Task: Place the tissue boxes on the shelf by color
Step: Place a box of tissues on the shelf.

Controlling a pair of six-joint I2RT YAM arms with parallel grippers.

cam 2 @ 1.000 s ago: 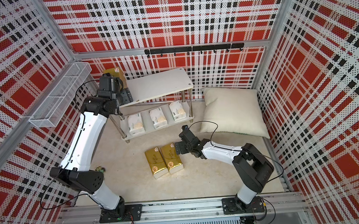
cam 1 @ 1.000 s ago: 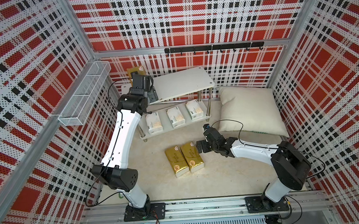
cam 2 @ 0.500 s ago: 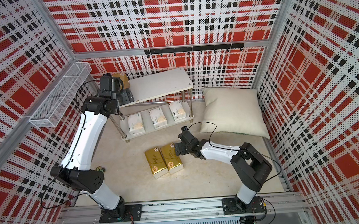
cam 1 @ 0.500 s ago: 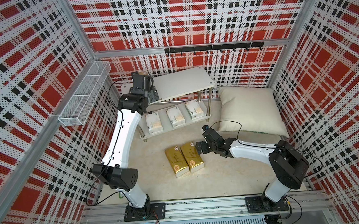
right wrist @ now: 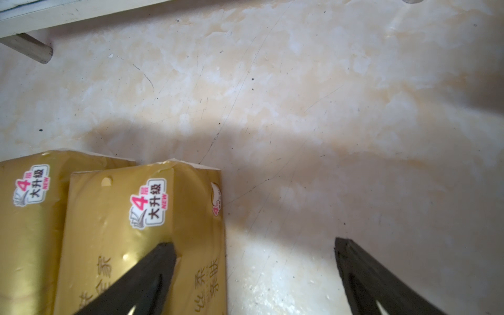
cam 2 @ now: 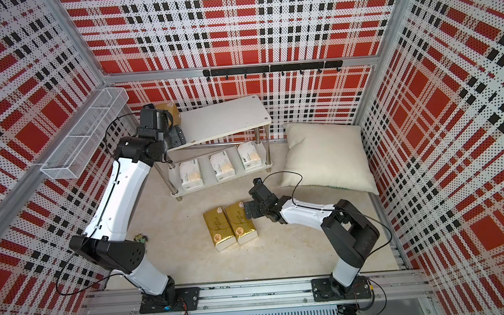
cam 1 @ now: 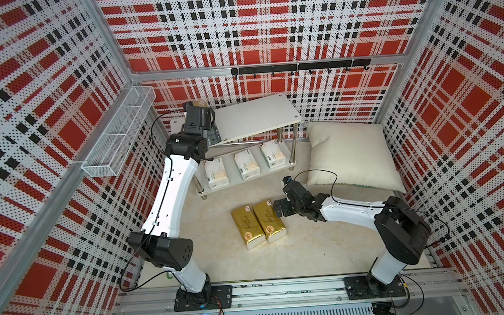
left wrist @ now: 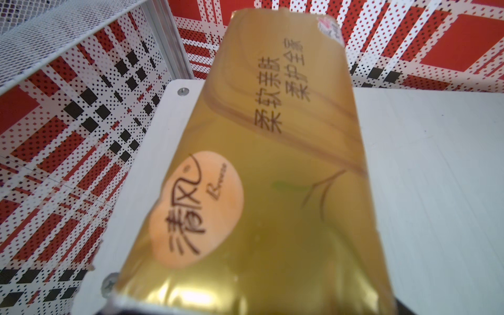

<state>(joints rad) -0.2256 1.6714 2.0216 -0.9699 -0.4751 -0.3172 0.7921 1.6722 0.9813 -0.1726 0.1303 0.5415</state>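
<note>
A two-tier shelf (cam 1: 254, 120) with white boards and chrome legs stands at the back of a beige worktop (cam 1: 310, 250), inside red plaid walls. Its lower board holds three white tissue packs (cam 1: 247, 168) lying side by side in a row. On the upper board, at the end nearest the left wall, lies one gold tissue pack (left wrist: 261, 169); the left wrist view shows it flat on the board with its round peach logo facing up. The left gripper (cam 1: 203, 119) sits right at this pack, and its jaws are hidden, so I cannot tell whether they grip it or have let go. Two more gold tissue packs (cam 1: 257, 222) lie touching each other on the worktop in front of the shelf. The right gripper (right wrist: 253, 267) hangs low at their far end with its jaws spread wide and holding nothing; one jaw is over the nearer pack, the other over bare worktop. A cream pillow (cam 1: 349, 155) rests beside the shelf. A white wire basket (cam 1: 120, 133) hangs on the left wall; no contents are visible in it.
</note>
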